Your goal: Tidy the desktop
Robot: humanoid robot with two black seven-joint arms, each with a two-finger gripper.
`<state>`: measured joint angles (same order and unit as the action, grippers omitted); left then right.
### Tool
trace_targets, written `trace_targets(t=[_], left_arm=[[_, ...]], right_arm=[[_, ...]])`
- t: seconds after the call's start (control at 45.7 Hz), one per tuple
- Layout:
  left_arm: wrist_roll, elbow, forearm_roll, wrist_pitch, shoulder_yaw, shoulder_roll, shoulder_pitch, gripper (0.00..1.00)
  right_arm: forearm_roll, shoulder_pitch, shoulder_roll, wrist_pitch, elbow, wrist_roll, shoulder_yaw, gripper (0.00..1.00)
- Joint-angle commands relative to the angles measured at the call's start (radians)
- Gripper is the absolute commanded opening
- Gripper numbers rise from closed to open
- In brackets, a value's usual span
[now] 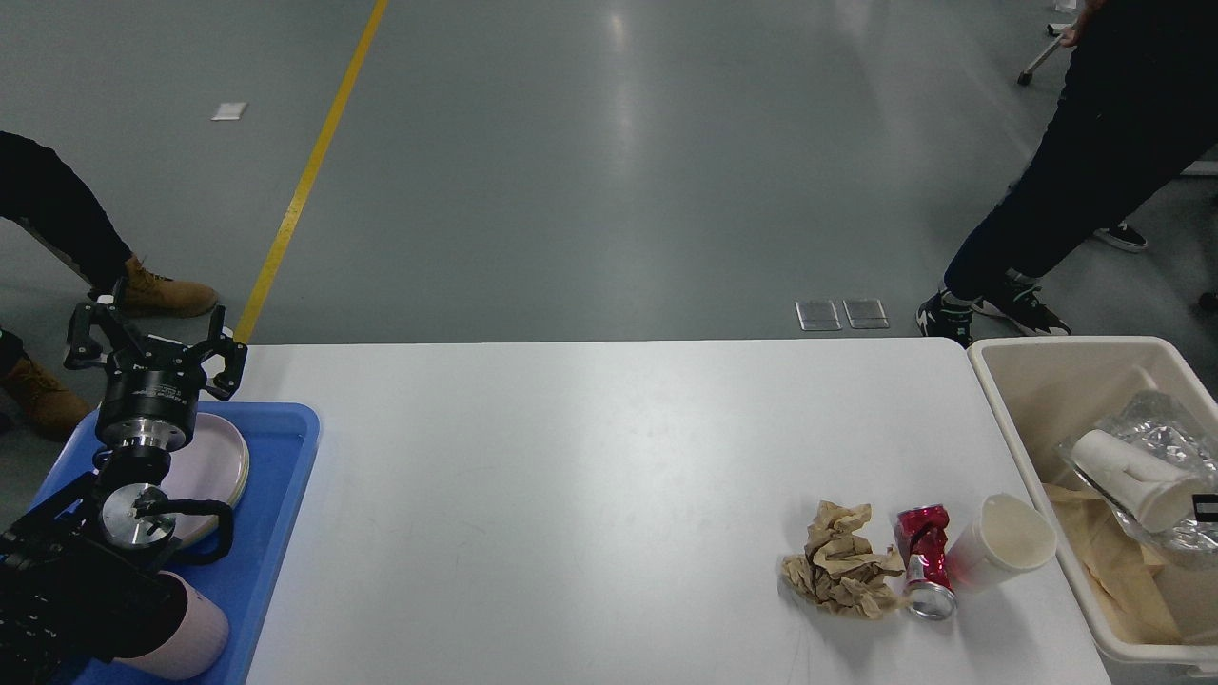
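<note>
We are judging the tidying as partly done. The table [571, 476] is lying bare across its left and middle, while crumpled brown paper [842, 559], a crushed red can [923, 559] and a white paper cup [1004, 550] are sitting touching in a row near its front right corner. Dishes are resting in the blue tray [281, 533] at the left edge, rubbish in the cream bin [1023, 428] at the right. Our left end effector [152, 344] is hanging spread and empty; our right end effector [1207, 506] is barely showing, so we cannot tell its state.

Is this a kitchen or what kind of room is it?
Probably a factory hall or robot test lab, not a kitchen: a wide grey floor with a yellow line, people standing around, and a plain white table.
</note>
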<state>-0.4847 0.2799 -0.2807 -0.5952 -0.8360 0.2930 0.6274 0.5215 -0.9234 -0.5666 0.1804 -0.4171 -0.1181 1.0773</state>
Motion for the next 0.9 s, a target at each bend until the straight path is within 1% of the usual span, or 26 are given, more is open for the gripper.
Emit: trace_targets(t=[0.0, 0.131, 0.197, 0.219, 0.263, 0.285, 0.328, 0.46, 0.525, 0.613, 0.635, 0.723, 0.876], left_arm=[[0.000, -0.001, 0.000, 0.000, 0.000, 0.000, 0.000, 0.96], [0.000, -0.001, 0.000, 0.000, 0.000, 0.000, 0.000, 0.96], [0.000, -0.001, 0.000, 0.000, 0.000, 0.000, 0.000, 0.96], [0.000, -0.001, 0.000, 0.000, 0.000, 0.000, 0.000, 0.96], [0.000, 0.001, 0.000, 0.000, 0.000, 0.000, 0.000, 0.96], [0.000, -0.001, 0.000, 0.000, 0.000, 0.000, 0.000, 0.96], [0.000, -0.001, 0.000, 0.000, 0.000, 0.000, 0.000, 0.96], [0.000, -0.001, 0.000, 0.000, 0.000, 0.000, 0.000, 0.96], [0.000, -0.001, 0.000, 0.000, 0.000, 0.000, 0.000, 0.96], [0.000, -0.001, 0.000, 0.000, 0.000, 0.000, 0.000, 0.96], [0.000, 0.001, 0.000, 0.000, 0.000, 0.000, 0.000, 0.96], [0.000, 0.001, 0.000, 0.000, 0.000, 0.000, 0.000, 0.96], [0.000, -0.001, 0.000, 0.000, 0.000, 0.000, 0.000, 0.96]], right_arm=[[0.000, 0.009, -0.003, -0.001, -0.002, 0.000, -0.014, 0.00], [-0.002, 0.008, 0.002, -0.002, -0.003, 0.001, -0.023, 0.00], [-0.002, 0.008, 0.001, -0.005, -0.002, 0.001, -0.054, 0.21], [-0.003, 0.008, -0.002, -0.016, 0.000, 0.001, -0.081, 0.40], [-0.005, 0.011, -0.003, -0.033, -0.002, 0.001, -0.108, 0.58], [-0.005, 0.011, -0.003, -0.042, -0.002, 0.001, -0.115, 0.64], [-0.005, 0.018, -0.003, -0.058, -0.002, 0.001, -0.123, 0.70], [-0.005, 0.032, -0.003, -0.065, -0.003, 0.001, -0.128, 0.75], [-0.005, 0.034, -0.003, -0.065, -0.003, 0.001, -0.128, 0.80], [-0.005, 0.040, -0.003, -0.065, -0.003, 0.001, -0.128, 0.82], [-0.005, 0.040, -0.003, -0.065, -0.005, 0.001, -0.128, 0.84], [-0.005, 0.023, -0.003, -0.064, -0.015, 0.006, -0.131, 1.00], [-0.005, -0.020, -0.022, -0.048, -0.049, 0.008, -0.166, 1.00]])
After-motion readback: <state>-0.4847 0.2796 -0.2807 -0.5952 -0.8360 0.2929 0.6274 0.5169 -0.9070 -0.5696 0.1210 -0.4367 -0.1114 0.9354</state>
